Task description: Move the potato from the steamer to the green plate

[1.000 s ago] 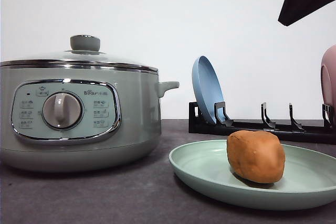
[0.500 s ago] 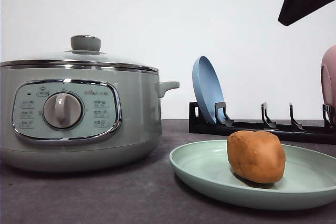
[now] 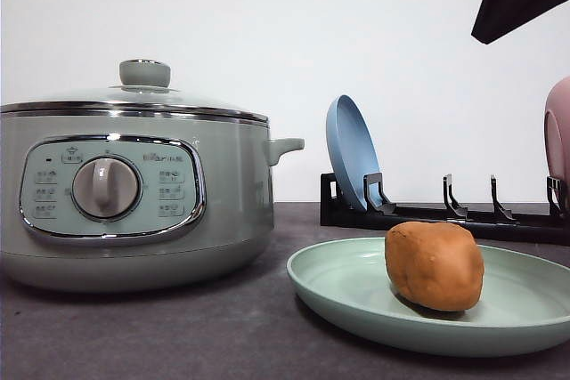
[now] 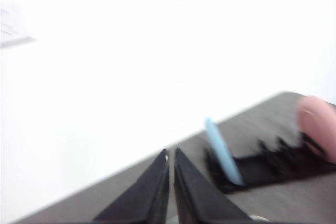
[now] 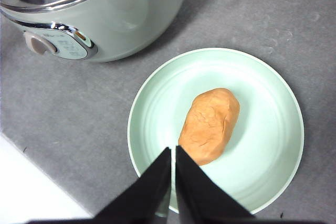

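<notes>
Far left on the dark grey worktop [image 3: 178,335] sits the big round sage-green steamer [image 3: 134,193], its glass lid with the grey knob [image 3: 144,72] on top, dial panel facing front and a side handle sticking out. Moving right, the lumpy orange-brown potato [image 3: 435,265] lies inside the wide, shallow mint-green plate [image 3: 338,287], resting on its floor and clear of the steamer beside it. Behind the plate stands a black slotted dish rack [image 3: 445,213] with a blue plate [image 3: 349,150] leaning upright in it and a pink dish [image 3: 558,135] at the far right edge.

Now the left fingers [image 4: 171,156]: two black tips pressed nearly together, gripping nothing, raised over the worktop with the blue plate and rack beyond them; that view is blurred.

And the right fingers [image 5: 173,153]: black tips closed against each other, empty, poised above the plate with the potato just past the tips and the steamer farther beyond. The tips do not touch the potato.
</notes>
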{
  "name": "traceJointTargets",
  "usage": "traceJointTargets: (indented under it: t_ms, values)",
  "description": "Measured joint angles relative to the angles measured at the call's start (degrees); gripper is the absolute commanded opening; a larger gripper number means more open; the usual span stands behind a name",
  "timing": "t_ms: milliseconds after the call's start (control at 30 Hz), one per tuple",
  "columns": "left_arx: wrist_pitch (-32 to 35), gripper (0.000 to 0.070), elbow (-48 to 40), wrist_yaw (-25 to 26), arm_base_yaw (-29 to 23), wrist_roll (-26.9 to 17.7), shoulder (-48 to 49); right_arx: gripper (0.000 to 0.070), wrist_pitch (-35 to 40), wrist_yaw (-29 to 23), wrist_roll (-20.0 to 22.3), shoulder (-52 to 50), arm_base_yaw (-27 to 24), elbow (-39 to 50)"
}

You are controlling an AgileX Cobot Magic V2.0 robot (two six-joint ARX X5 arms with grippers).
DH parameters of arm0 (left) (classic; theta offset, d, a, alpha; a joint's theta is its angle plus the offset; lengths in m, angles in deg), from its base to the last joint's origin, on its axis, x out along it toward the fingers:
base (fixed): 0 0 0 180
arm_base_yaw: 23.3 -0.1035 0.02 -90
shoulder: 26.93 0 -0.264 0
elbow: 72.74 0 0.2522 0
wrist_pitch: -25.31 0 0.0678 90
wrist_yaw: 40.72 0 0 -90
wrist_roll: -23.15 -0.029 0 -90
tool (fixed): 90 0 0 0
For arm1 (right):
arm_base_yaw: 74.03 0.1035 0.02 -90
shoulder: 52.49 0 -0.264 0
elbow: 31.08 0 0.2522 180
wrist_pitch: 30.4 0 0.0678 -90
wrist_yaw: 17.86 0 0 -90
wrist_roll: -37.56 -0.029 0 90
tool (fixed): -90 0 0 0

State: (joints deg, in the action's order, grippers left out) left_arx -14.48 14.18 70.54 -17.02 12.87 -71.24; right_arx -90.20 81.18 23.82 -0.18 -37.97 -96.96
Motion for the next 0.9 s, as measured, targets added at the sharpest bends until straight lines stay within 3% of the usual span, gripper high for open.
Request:
traceJointTargets:
  t_ms: [233, 500, 900]
  values:
    - [15.1, 0.0009, -22.3, -4.6, -6.1, -0.4, 16.7, 0.0000, 0.0, 0.0, 0.0, 0.0, 0.0, 0.0]
    - [14.3, 0.0009, -42.4, -12.3, -8.1, 0.0, 29.0, 0.0000, 0.0, 0.0, 0.0, 0.0, 0.0, 0.0]
    - [14.5, 0.0009, -60.5, -15.5, -8.4, 1.3, 40.9, 0.0000, 0.0, 0.0, 0.0, 0.0, 0.0, 0.0]
